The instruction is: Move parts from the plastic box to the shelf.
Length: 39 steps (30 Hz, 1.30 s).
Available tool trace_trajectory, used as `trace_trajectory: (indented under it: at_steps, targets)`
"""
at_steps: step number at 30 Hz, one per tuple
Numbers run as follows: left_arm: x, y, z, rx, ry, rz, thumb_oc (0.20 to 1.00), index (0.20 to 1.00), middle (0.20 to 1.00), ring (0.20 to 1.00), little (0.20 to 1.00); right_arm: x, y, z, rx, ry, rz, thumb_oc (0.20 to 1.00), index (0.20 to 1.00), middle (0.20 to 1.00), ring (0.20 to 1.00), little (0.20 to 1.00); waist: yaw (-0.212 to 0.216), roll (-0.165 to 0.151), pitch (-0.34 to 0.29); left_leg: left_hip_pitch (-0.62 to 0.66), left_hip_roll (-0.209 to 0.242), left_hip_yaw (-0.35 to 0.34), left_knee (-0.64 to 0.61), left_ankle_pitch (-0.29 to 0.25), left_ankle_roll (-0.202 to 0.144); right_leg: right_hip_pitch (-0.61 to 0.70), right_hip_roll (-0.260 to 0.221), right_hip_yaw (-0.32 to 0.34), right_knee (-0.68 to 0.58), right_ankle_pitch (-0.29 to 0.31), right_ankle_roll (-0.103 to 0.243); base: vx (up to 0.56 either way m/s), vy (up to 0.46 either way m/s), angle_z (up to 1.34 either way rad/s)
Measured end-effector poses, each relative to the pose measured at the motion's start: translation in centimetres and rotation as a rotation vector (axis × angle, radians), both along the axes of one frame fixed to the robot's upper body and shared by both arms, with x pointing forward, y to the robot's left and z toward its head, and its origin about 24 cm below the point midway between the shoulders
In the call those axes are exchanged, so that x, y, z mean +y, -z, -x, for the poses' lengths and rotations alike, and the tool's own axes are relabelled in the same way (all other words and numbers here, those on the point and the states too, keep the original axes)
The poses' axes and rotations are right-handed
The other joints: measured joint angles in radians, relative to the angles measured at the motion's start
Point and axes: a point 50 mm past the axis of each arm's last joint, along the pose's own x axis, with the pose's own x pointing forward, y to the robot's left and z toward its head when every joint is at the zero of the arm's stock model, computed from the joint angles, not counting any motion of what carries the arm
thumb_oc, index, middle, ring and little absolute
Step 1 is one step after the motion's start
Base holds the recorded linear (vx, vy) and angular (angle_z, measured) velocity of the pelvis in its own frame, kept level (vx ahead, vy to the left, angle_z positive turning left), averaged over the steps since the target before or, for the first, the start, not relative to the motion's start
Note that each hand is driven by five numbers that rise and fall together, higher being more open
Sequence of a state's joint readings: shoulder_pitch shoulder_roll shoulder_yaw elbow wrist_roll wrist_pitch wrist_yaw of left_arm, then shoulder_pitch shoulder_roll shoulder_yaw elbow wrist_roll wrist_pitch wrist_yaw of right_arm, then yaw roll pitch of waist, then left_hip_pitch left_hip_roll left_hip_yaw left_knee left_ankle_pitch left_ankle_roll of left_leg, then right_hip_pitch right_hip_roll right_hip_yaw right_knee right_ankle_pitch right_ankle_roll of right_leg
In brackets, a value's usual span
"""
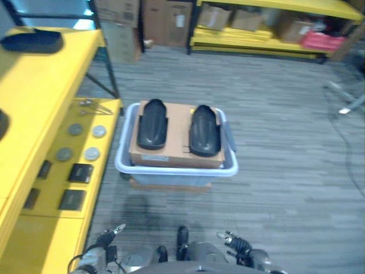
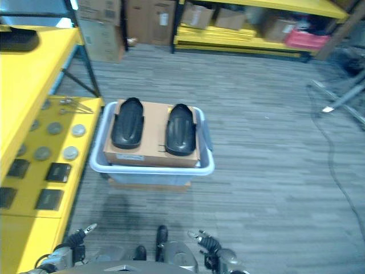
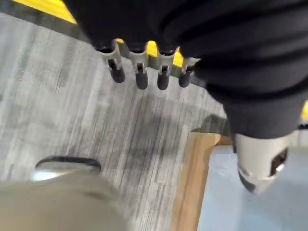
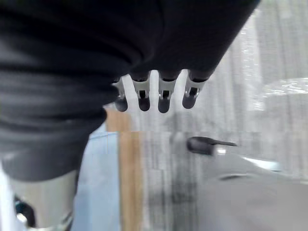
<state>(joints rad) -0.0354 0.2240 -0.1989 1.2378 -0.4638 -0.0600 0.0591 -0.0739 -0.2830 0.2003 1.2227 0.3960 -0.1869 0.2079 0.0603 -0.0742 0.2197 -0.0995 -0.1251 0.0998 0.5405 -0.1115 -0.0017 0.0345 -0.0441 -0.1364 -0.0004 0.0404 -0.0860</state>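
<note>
Both hands low, left hand (image 1: 105, 242) and right hand (image 1: 236, 244), fingers relaxed, empty. Ahead: plastic box (image 1: 171, 170) on floor, two black parts (image 1: 152, 124) on cardboard (image 1: 175, 137); yellow shelf (image 1: 51, 171) left.

Two black parts (image 1: 153, 124) on brown cardboard (image 1: 178, 127) in pale blue-grey plastic box (image 1: 171, 170); yellow shelf (image 1: 34, 97), grey striped floor (image 1: 274, 114).

Plastic box (image 1: 126, 165) on floor, centre, just right of shelf (image 1: 34, 108). Cardboard box (image 1: 175, 134) sits in it; two parts on top, left part (image 1: 152, 124) beside right part (image 1: 205, 129).
</note>
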Motion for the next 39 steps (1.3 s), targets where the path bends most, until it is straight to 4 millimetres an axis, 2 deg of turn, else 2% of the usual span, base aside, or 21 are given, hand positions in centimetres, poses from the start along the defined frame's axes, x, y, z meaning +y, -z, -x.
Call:
trace_trajectory:
  at_steps: [1, 2, 4, 6, 8, 9, 10, 12, 15, 17, 19, 21, 22, 25, 28, 31, 33, 35, 37, 38, 39]
  targets:
    - [0.2, 0.3, 1.2, 0.041, 0.014, -0.01, 1.0, 1.0, 1.0, 1.0, 1.0, -0.5, -1.1, -1.8, -0.097, 0.011, 0.028, 1.0, 1.0, 1.0, 1.0, 1.0, -0.009, 0.013, 0.001, -0.016, 0.09, 0.037, -0.071, -0.01, -0.024, 0.041, 0.001, -0.041, -0.052, 0.008, 0.01, 0.21, 0.076, 0.33]
    - [0.2, 0.3, 1.6, 0.056, 0.025, -0.012, 1.0, 1.0, 1.0, 1.0, 1.0, -0.8, -1.8, -2.7, -0.152, 0.022, 0.043, 1.0, 1.0, 1.0, 1.0, 1.0, -0.026, 0.019, 0.001, -0.013, 0.14, 0.065, -0.177, -0.007, -0.03, 0.06, 0.003, -0.06, -0.073, 0.013, 0.016, 0.17, 0.062, 0.58]
    - [-0.1, 0.4, 1.7, 0.058, 0.054, -0.01, 1.0, 1.0, 1.0, 1.0, 1.0, -1.7, -3.3, -4.6, -0.255, 0.046, 0.084, 1.0, 1.0, 1.0, 1.0, 1.0, -0.042, 0.038, 0.017, -0.019, 0.2, 0.06, -0.399, 0.05, -0.066, 0.068, 0.012, -0.061, -0.081, 0.026, 0.041, 0.09, 0.052, 0.24]
    - [-0.2, 0.4, 1.5, 0.064, 0.076, -0.011, 1.0, 1.0, 1.0, 1.0, 1.0, -2.5, -5.0, -6.5, -0.338, 0.042, 0.125, 1.0, 1.0, 1.0, 1.0, 1.0, -0.036, 0.041, 0.024, -0.015, 0.218, 0.061, -0.473, 0.109, -0.073, 0.066, 0.009, -0.069, -0.081, 0.024, 0.052, 0.13, 0.064, -0.19]
    - [-0.1, 0.2, 1.0, 0.046, 0.105, -0.022, 1.0, 1.0, 1.0, 1.0, 1.0, -5.9, -7.0, -7.3, -0.39, 0.092, 0.213, 1.0, 1.0, 1.0, 1.0, 1.0, -0.046, 0.049, 0.024, 0.051, 0.21, 0.066, -0.548, 0.155, -0.054, 0.09, 0.007, -0.073, -0.081, 0.008, 0.084, 0.16, 0.051, 0.06]
    - [-0.1, 0.1, 0.8, 0.037, 0.118, -0.028, 1.0, 1.0, 1.0, 1.0, 1.0, -6.7, -7.3, -7.0, -0.392, 0.102, 0.238, 1.0, 1.0, 1.0, 1.0, 1.0, -0.054, 0.065, 0.018, 0.073, 0.207, 0.06, -0.571, 0.19, -0.047, 0.101, 0.011, -0.076, -0.081, 0.002, 0.097, 0.1, 0.032, 0.19]
    - [0.3, -0.1, 0.3, 0.019, 0.129, -0.043, 1.0, 1.0, 1.0, 1.0, 1.0, -7.8, -8.3, -7.3, -0.431, 0.133, 0.272, 1.0, 1.0, 1.0, 1.0, 1.0, -0.06, 0.057, 0.023, 0.085, 0.2, 0.061, -0.594, 0.243, -0.032, 0.111, 0.008, -0.082, -0.081, -0.006, 0.114, 0.08, 0.02, 0.17]
    - [2.4, -1.1, -0.9, -0.022, 0.139, -0.098, 1.0, 1.0, 1.0, 1.0, 1.0, -8.6, -10.5, -8.4, -0.538, 0.159, 0.311, 1.0, 1.0, 1.0, 1.0, 1.0, -0.064, 0.006, 0.031, 0.091, 0.159, 0.059, -0.621, 0.25, -0.007, 0.103, -0.027, -0.081, -0.081, -0.012, 0.148, 0.09, 0.01, 0.08]
    - [3.7, -1.9, -2.1, -0.049, 0.146, -0.135, 1.0, 1.0, 1.0, 1.0, 1.0, -8.8, -11.6, -9.1, -0.585, 0.185, 0.336, 1.0, 1.0, 1.0, 1.0, 1.0, -0.068, -0.005, 0.031, 0.082, 0.129, 0.04, -0.621, 0.249, 0.01, 0.099, -0.058, -0.091, -0.081, -0.012, 0.169, 0.04, -0.003, 0.21]
    - [3.8, -2.2, -3.0, -0.07, 0.175, -0.143, 1.0, 1.0, 1.0, 1.0, 1.0, -8.8, -13.3, -10.8, -0.645, 0.178, 0.351, 1.0, 1.0, 1.0, 1.0, 1.0, -0.058, 0.008, 0.043, 0.068, 0.118, 0.039, -0.621, 0.241, 0.014, 0.084, -0.067, -0.091, -0.088, -0.02, 0.183, 0.0, -0.001, 0.05]
    - [3.3, -2.6, -4.2, -0.107, 0.196, -0.124, 1.0, 1.0, 1.0, 1.0, 1.0, -9.7, -16.4, -13.3, -0.723, 0.194, 0.402, 1.0, 1.0, 1.0, 1.0, 1.0, -0.05, 0.039, 0.076, 0.037, 0.116, 0.038, -0.621, 0.251, 0.012, 0.06, -0.067, -0.09, -0.087, -0.008, 0.194, -0.04, 0.002, 0.03]
    - [2.6, -2.6, -4.8, -0.126, 0.222, -0.105, 1.0, 1.0, 1.0, 1.0, 1.0, -10.2, -19.2, -15.2, -0.785, 0.208, 0.433, 1.0, 1.0, 1.0, 1.0, 1.0, -0.051, 0.062, 0.105, 0.011, 0.118, 0.038, -0.621, 0.262, 0.013, 0.034, -0.061, -0.088, -0.082, 0.007, 0.189, -0.05, -0.002, 0.0]
    - [2.2, -2.6, -5.1, -0.133, 0.237, -0.09, 1.0, 1.0, 1.0, 1.0, 1.0, -10.3, -21.4, -16.6, -0.827, 0.222, 0.452, 1.0, 1.0, 1.0, 1.0, 1.0, -0.046, 0.076, 0.132, -0.006, 0.122, 0.037, -0.621, 0.27, 0.013, 0.017, -0.057, -0.088, -0.082, 0.014, 0.187, -0.07, -0.009, 0.0]
    - [1.7, -2.7, -5.5, -0.139, 0.267, -0.083, 1.0, 1.0, 1.0, 1.0, 1.0, -10.9, -24.1, -18.3, -0.854, 0.254, 0.478, 1.0, 1.0, 1.0, 1.0, 1.0, -0.029, 0.084, 0.172, -0.041, 0.132, 0.034, -0.62, 0.288, 0.016, -0.019, -0.052, -0.091, -0.081, 0.023, 0.179, -0.06, -0.003, 0.01]
    - [1.2, -2.8, -6.0, -0.153, 0.286, -0.067, 1.0, 1.0, 1.0, 1.0, 1.0, -11.8, -25.5, -19.6, -0.798, 0.317, 0.552, 1.0, 1.0, 1.0, 1.0, 1.0, 0.003, 0.092, 0.212, -0.07, 0.136, 0.021, -0.62, 0.303, 0.016, -0.043, -0.043, -0.099, -0.081, 0.024, 0.176, -0.1, 0.008, 0.08]
    - [0.4, -3.4, -7.8, -0.212, 0.309, -0.049, 1.0, 1.0, 1.0, 1.0, 1.0, -12.7, -30.8, -21.2, -0.872, 0.374, 0.631, 1.0, 1.0, 1.0, 1.0, 1.0, 0.013, 0.131, 0.269, -0.129, 0.138, 0.01, -0.62, 0.325, 0.015, -0.098, -0.038, -0.106, -0.079, 0.042, 0.173, -0.08, 0.009, 0.06]
    - [0.2, -3.9, -8.9, -0.24, 0.325, -0.053, 1.0, 1.0, 1.0, 1.0, 1.0, -12.5, -33.3, -22.0, -0.895, 0.38, 0.658, 1.0, 1.0, 1.0, 1.0, 1.0, 0.031, 0.152, 0.307, -0.157, 0.141, 0.006, -0.619, 0.334, 0.018, -0.14, -0.039, -0.108, -0.045, 0.037, 0.173, -0.12, 0.012, 0.03]
    - [0.1, -4.3, -9.7, -0.262, 0.325, -0.051, 1.0, 1.0, 1.0, 1.0, 1.0, -12.5, -33.5, -22.3, -0.833, 0.371, 0.721, 1.0, 1.0, 1.0, 1.0, 1.0, 0.046, 0.156, 0.313, -0.195, 0.139, -0.004, -0.599, 0.335, 0.019, -0.186, -0.044, -0.112, 0.002, 0.015, 0.172, -0.09, 0.024, 0.1]
    - [-0.1, -4.6, -10.3, -0.284, 0.332, -0.05, 1.0, 1.0, 1.0, 1.0, 1.0, -13.0, -32.7, -22.1, -0.748, 0.378, 0.752, 1.0, 1.0, 1.0, 1.0, 1.0, 0.058, 0.156, 0.315, -0.215, 0.135, -0.022, -0.591, 0.335, 0.019, -0.224, -0.058, -0.123, 0.057, -0.015, 0.173, -0.06, 0.026, 0.18]
    - [-0.2, -4.9, -10.7, -0.3, 0.336, -0.048, 1.0, 1.0, 1.0, 1.0, 1.0, -13.5, -32.5, -21.9, -0.695, 0.401, 0.761, 0.727, 0.727, 0.727, 0.727, 0.727, 0.066, 0.154, 0.316, -0.227, 0.13, -0.023, -0.591, 0.335, 0.019, -0.26, -0.069, -0.122, 0.114, -0.044, 0.174, -0.05, 0.036, 0.14]
    - [-0.3, -5.0, -10.9, -0.306, 0.343, -0.048, 1.0, 1.0, 1.0, 1.0, 1.0, -13.7, -32.8, -21.9, -0.681, 0.403, 0.765, 0.2, 0.2, 0.2, 0.2, 0.2, 0.065, 0.153, 0.316, -0.232, 0.123, -0.023, -0.59, 0.336, 0.021, -0.283, -0.078, -0.12, 0.157, -0.063, 0.178, -0.07, 0.041, 0.08]
